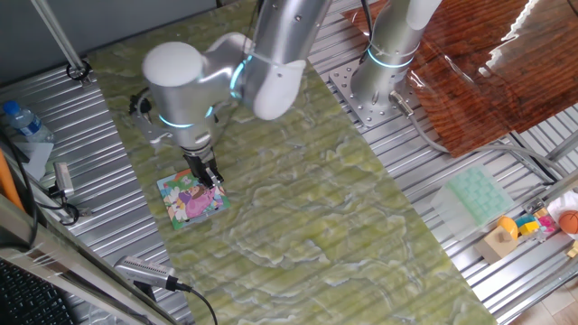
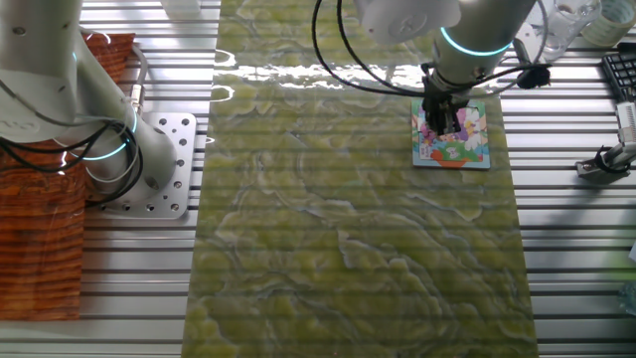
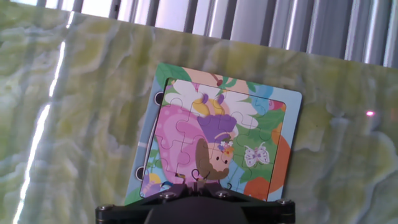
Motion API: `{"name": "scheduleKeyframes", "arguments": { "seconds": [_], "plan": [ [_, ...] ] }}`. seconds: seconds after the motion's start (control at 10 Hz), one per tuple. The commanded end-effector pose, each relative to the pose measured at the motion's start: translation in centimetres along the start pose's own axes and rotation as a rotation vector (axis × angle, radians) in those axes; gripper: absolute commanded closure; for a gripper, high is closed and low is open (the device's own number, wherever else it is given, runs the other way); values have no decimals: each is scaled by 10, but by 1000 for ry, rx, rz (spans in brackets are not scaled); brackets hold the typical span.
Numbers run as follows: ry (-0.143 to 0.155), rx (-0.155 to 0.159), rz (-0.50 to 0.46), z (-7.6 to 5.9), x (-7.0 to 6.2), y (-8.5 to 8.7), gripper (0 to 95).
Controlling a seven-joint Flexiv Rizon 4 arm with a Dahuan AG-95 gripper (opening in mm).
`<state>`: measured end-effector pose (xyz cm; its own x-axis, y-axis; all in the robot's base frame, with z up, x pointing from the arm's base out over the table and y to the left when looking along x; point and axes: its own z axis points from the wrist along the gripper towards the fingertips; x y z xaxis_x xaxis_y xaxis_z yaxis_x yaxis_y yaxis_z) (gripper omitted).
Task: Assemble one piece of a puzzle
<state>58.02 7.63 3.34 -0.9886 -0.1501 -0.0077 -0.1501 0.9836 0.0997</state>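
1. I am looking at the fingers (image 1: 210,177) hanging straight down over the puzzle (image 1: 191,200), at its edge nearer the arm; in this fixed view the dark tips are overlapping the board's upper right part.
2. I am able to tell that the fingers are clenched: in both fixed views they are reading as one small dark mass, and in the hand view the black fingers are showing along the bottom edge, with the tips together in the middle.
3. I am not able to tell whether they are touching the board or hovering just above it.
4. I am seeing the puzzle (image 3: 214,143) lying flat on the green marbled mat (image 3: 74,112) that is covering the counter, close to the mat's edge beside the metal slats (image 3: 249,25).
5. In the hand view the picture is looking nearly filled in: a pink figure, a purple patch, a small butterfly, an orange area at the right.
6. I am not making out the piece as a separate thing in any view; the board's lower edge is cut off by the hand's body, so that strip is hidden.
7. In the other fixed view the fingers (image 2: 444,117) are covering the left middle of the puzzle (image 2: 467,144), and the arm's wrist (image 2: 477,45) is hiding the mat behind it.
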Motion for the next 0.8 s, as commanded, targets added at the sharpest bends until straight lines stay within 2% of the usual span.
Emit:
{"name": "scheduleKeyframes", "arguments": {
  "seconds": [0.1, 0.3, 0.5, 0.6, 0.8],
  "plan": [
    [-4, -26, 22, 1, 0, 1, 950],
    [-4, -61, 67, 3, -1, 3, 950],
    [-17, -36, 66, 3, 0, 3, 950],
    [-22, 10, 45, 2, 2, 3, 950],
    [-21, 30, 72, 0, 4, 10, 950]
  ]
}}
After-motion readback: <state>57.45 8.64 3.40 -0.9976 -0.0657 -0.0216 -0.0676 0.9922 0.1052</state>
